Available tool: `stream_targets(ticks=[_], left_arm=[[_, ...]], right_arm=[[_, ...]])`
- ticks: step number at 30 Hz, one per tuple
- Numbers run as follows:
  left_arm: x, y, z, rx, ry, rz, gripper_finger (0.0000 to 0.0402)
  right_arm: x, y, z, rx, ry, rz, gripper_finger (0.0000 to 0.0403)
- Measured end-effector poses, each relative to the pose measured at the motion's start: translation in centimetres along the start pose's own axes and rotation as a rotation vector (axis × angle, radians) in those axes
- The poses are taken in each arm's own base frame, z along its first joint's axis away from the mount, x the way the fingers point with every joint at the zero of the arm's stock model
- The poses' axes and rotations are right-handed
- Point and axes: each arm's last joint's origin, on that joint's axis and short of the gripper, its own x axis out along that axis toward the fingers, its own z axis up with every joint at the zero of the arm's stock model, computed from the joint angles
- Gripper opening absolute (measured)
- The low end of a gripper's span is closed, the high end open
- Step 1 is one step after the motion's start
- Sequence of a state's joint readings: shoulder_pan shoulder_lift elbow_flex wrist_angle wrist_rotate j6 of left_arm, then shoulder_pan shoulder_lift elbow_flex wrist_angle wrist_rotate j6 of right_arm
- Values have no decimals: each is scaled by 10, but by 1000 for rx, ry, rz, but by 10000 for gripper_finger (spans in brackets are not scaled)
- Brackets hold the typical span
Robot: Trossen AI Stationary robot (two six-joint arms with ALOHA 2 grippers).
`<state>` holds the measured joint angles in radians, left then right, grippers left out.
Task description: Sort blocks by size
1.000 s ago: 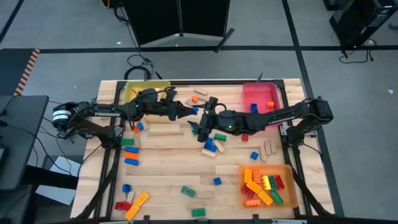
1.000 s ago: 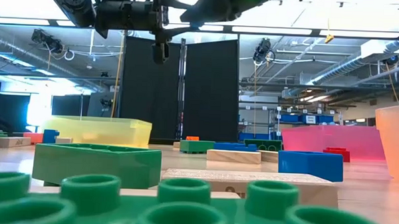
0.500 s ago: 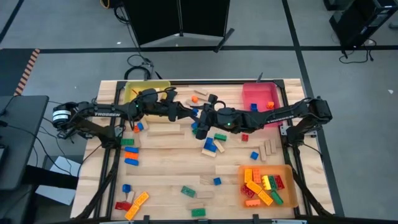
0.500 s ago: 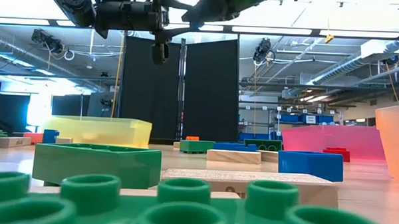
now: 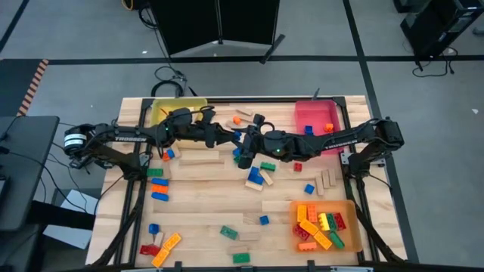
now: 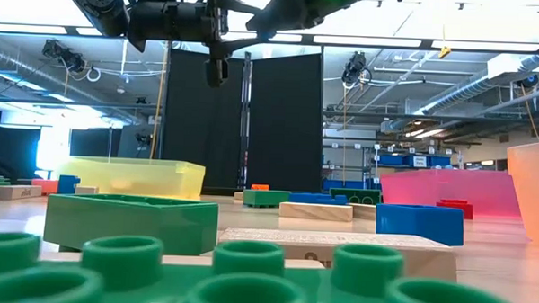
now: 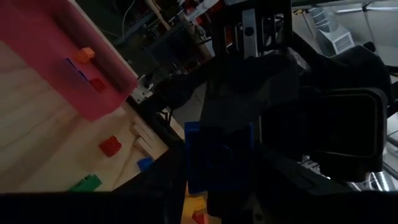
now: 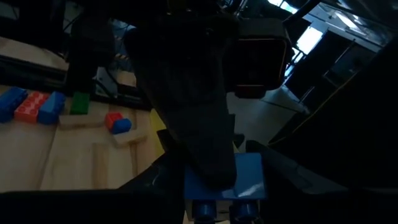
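Orange, yellow and red blocks already fill the orange tray (image 5: 355,227) in the high view, and the red tray (image 5: 314,117) holds a few — yet many blocks (image 5: 162,245) lie loose on the table (image 5: 204,189), so sorting looks under halfway. In mid-table, the left gripper (image 5: 234,138) and right gripper (image 5: 244,153) meet. The wrist views show both clamped on one blue brick (image 7: 217,155) held aloft — apparently a handover.
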<state>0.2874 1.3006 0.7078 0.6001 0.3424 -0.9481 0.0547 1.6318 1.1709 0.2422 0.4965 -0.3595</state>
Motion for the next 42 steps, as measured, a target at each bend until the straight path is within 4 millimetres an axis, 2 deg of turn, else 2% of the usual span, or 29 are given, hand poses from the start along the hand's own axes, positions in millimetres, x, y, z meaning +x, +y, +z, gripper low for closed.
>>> stream_targets(ticks=[8,12,16,19,24,30,33,38,42], left_arm=[[0,0,1,41,-15,8,208],[-1,2,4,108,-22,6,213],[-5,6,12,91,-20,-8,213],[-9,12,20,57,-26,1,213],[-14,19,28,42,-28,11,213],[-14,18,28,282,-24,10,214],[-14,18,27,318,-37,26,214],[-14,19,29,321,-72,59,214],[-14,19,29,321,-71,59,214]], right_arm=[[0,0,-3,-17,32,1,155],[0,-4,-5,-33,70,-59,155],[-6,-14,-9,-69,150,-93,155],[-15,-29,-11,-54,218,-142,155],[-35,-74,-21,170,350,-232,155],[-60,-131,-51,486,561,-312,155],[-65,-154,-73,638,689,-343,154],[-63,-179,-113,800,910,-446,154],[-56,-194,-142,887,1052,-451,154]])
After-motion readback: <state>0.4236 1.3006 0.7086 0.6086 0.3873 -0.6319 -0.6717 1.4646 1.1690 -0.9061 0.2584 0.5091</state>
